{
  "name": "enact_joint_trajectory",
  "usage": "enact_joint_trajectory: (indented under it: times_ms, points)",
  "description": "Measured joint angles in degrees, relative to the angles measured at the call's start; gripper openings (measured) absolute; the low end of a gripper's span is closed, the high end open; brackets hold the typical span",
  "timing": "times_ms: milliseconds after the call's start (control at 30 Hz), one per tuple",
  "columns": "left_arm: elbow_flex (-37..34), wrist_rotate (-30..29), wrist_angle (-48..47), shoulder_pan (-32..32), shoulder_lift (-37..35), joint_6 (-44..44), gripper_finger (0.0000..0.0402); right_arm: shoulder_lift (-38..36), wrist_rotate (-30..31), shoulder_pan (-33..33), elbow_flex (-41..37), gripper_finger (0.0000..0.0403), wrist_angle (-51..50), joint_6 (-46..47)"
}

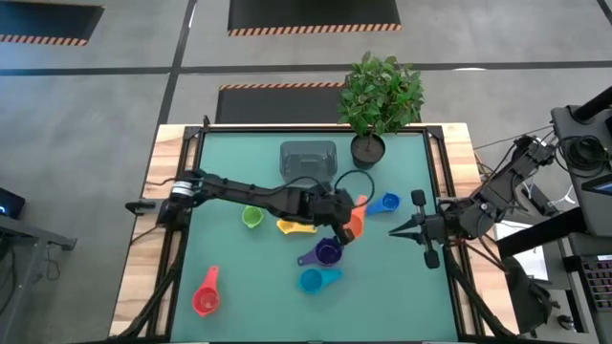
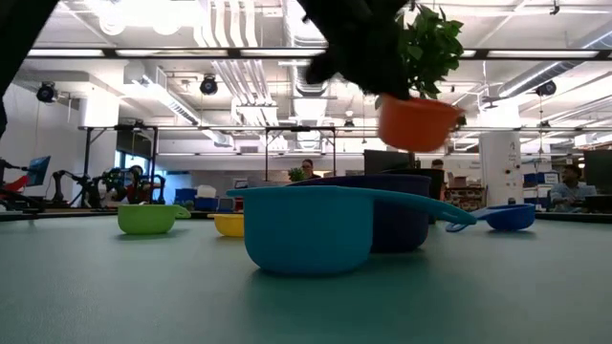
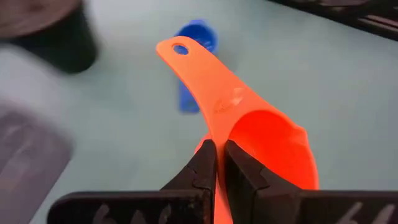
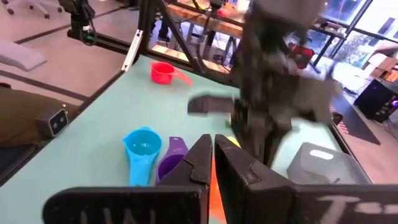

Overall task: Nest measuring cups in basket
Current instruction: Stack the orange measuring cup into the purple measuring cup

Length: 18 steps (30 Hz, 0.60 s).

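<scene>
A: Nearest the low camera, light blue cup (image 2: 306,227) sits upright on the desk (image 1: 402,287), purple cup (image 1: 326,252) just behind it.

B: Left tool (image 3: 216,163)?

A: Clamped on the orange cup (image 3: 261,134), pinching the bowl rim with the jaws nearly together. In the low view the cup hangs clear of the desk, above the purple one. Handle sticks out away from the wrist, long axis running forward toward the darker blue cup (image 3: 194,43).

B: How will it handle?

A: Judged light, stiff plastic, probably slick. A rim pinch could let it swing; the flat handle looks like the steadier hold.

B: Others?

A: Green cup (image 1: 251,217) and yellow cup (image 1: 295,226) lie beside the left arm. Red cup (image 1: 207,292) is well apart, near the front left corner, handle pointing back toward the middle.

B: Basket?

A: Basket (image 1: 308,158) is farther back, past the held cup, no cups visible in it. Potted plant (image 1: 380,100) stands just beside it.

B: Right tool (image 1: 395,232)?

A: Waiting at the right side, fingers together, nothing in them.
</scene>
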Motion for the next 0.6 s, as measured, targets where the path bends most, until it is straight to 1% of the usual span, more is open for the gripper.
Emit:
enact_joint_trajectory:
  times_ms: [67,200,267,300,367,467,600]
  points:
    - [0.0,-4.8,-4.4,-2.2,-1.7,-5.6,0.0000,0.0,0.0,0.0,-0.1,0.0009,-0.1,0.0]
    - [0.0,-17.7,-14.8,-7.2,-3.2,-19.2,0.0000,0.0,0.0,0.0,-0.1,0.0008,-0.1,0.0]
    - [-0.1,-23.6,-16.7,-9.1,-3.1,-26.4,0.0000,0.0,0.0,0.0,-0.1,0.0009,-0.1,0.0]
    - [-0.1,-25.1,-16.0,-9.7,-2.9,-28.8,0.0001,0.0,0.0,0.0,-0.1,0.0009,-0.1,0.0]
    - [-0.1,-24.6,-15.4,-10.5,-2.9,-30.6,0.0006,0.0,0.0,0.0,-0.1,0.0009,-0.1,0.0]
    - [-0.1,-20.0,-13.8,-11.5,-2.8,-32.1,0.0012,0.0,0.0,0.0,-0.1,0.0009,-0.1,-0.7]
    - [-0.2,-17.1,-13.4,-12.8,-2.8,-33.3,0.0015,0.0,0.0,0.0,-0.1,0.0009,-0.1,-1.4]
